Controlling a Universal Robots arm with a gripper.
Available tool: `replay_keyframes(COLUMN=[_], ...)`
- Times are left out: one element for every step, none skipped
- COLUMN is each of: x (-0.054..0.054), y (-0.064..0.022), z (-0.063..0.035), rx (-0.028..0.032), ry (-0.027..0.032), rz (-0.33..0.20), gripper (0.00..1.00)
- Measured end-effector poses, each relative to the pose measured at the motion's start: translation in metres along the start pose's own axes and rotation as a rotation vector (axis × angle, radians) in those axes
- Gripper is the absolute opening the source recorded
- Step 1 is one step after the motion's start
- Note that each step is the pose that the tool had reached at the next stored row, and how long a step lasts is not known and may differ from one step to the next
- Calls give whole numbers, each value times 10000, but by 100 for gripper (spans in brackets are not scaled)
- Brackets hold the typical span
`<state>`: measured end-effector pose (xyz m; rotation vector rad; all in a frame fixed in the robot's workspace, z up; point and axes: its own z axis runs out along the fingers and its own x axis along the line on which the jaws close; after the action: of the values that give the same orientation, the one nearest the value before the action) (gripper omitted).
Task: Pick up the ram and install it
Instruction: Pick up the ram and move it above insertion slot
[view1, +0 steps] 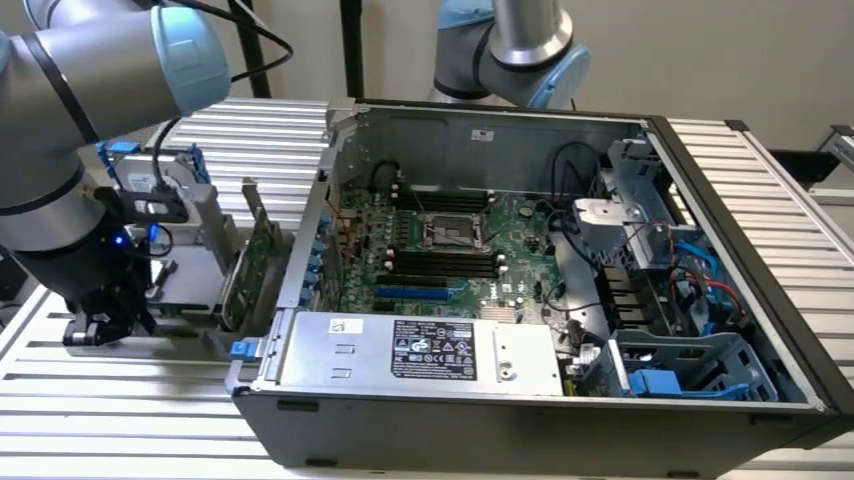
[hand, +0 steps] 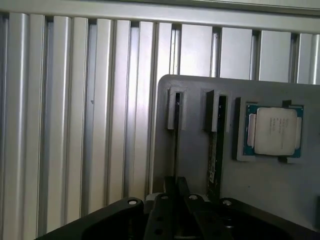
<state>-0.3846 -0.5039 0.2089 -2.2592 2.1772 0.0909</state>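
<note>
Wrist view, nearest: the black, bolted base of the jaws, close to the lens and poised over the slotted end of a grey holder block (hand: 192, 150).
Jaws: dark against the block. They stand shut or nearly so; I cannot tell whether they have hold of anything.
Holder block: lies on the ribbed aluminium counter (hand: 75, 125). It has two narrow slots cut side by side and a square pocket next to them.
Ram (hand: 214, 155): stands on edge in the slot nearer the pocket, seen from above as a thin dark strip with a pale label.
Other slot (hand: 176, 135): a thin dark line runs along it and passes beneath the jaws. I cannot tell whether a stick sits there.
Processor (hand: 274, 131): silver lid on a blue-green board, lying flat in the pocket, just beside the ram's slot.

Exterior view, nearest: a grey power supply (view1: 414, 350) with a black label, at the near side of the open computer case (view1: 534, 440).
Arm (view1: 80, 150): at the exterior view's left, wrist pointing down, with the jaws low over the holder block, outside the case.
Expansion card (view1: 251, 270): green, upright, between the holder block and the case wall.
Motherboard (view1: 521, 235): green, flat inside the case, with a metal-framed socket (view1: 447, 228) and long black slots (view1: 434, 265) beside it.
Second arm (view1: 527, 50): behind the case.
</note>
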Motion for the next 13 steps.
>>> replay_keyframes(x=[-2, -4, -6, -8, -10, -11, -13, -15, -17, -20, -21, -23, -25], y=[1, 4, 5, 7, 9, 10, 12, 14, 15, 17, 17, 15, 12], z=[-43, -92, -136, -183, -228, -272, -316, -362, -410, -455, -500, -545, -590], rx=[1, 1, 1, -1, -1, 0, -1, 0, 0, -1, 0, 1, -1], ry=[-1, -1, -1, 0, 0, -1, -1, -2, -3, -3, -6, -10, -14], rz=[0, 0, 1, 1, 1, -1, -1, -1, -1, 0, -2, -6, -12], gripper=[0, 0, 0, 0, 0, 0, 0, 0, 0, 0, 0, 0, 0])
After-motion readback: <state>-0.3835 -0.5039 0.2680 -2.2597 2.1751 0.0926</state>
